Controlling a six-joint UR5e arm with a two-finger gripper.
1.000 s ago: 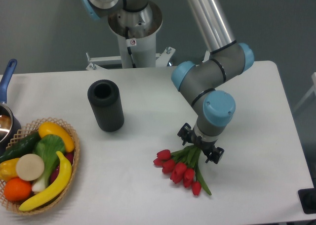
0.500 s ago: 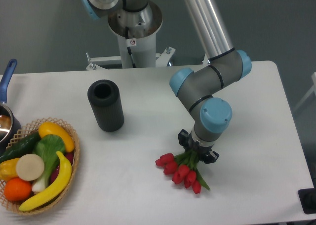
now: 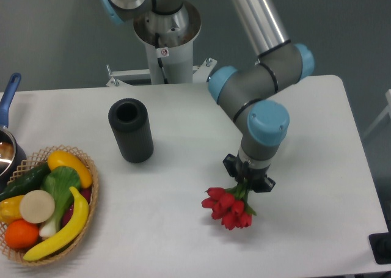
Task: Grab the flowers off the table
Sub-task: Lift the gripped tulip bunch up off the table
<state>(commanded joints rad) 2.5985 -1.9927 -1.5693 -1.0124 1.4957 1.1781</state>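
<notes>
Now | white table (image 3: pixel 317 186) | grey wall behind | jaws (image 3: pixel 248 181) gripping flowers (image 3: pixel 228 206)

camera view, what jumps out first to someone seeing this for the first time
The red flowers stand out against the white table, hanging blooms-down from the gripper of the grey and blue arm at centre right. At the left edge, a wicker basket is piled with colourful fruit and vegetables. A black cylinder with an open top stands upright between them, farther back.

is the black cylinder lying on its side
No, the black cylinder stands upright on the table, its open top facing up.
</notes>
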